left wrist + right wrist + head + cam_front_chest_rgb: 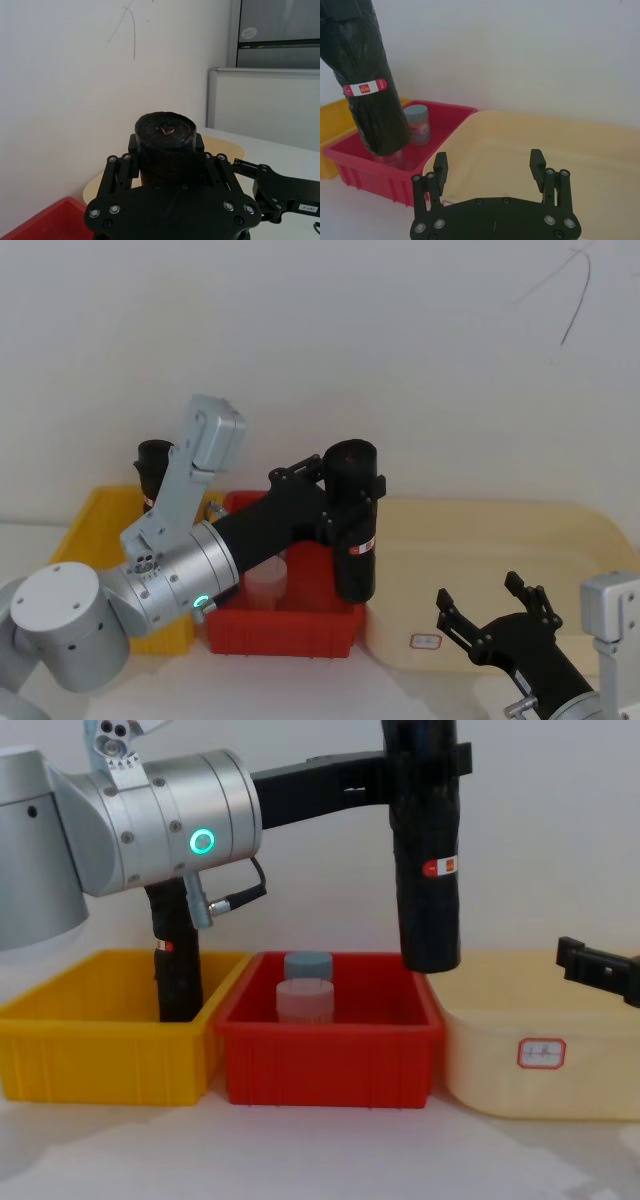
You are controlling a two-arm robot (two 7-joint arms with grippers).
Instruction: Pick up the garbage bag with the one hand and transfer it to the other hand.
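Note:
The garbage bag (355, 555) is a black roll with a red-and-white label band, hanging upright above the right end of the red bin (285, 632). My left gripper (345, 490), on the wrist with the green ring, is shut on the roll's upper part. From the side, the garbage bag (428, 870) has its lower end just above the bin rim. The right gripper (482, 592) stands open over the cream tray (470, 525), to the right of the roll and lower. In the right wrist view the garbage bag (367, 80) hangs beyond the open right gripper (489, 167).
A yellow bin (100, 1040) on the left holds a second black roll (178, 975) standing upright. Two capped jars (305, 990) stand in the red bin (330, 1055). The cream tray (540, 1060) sits on the right. A white wall lies close behind.

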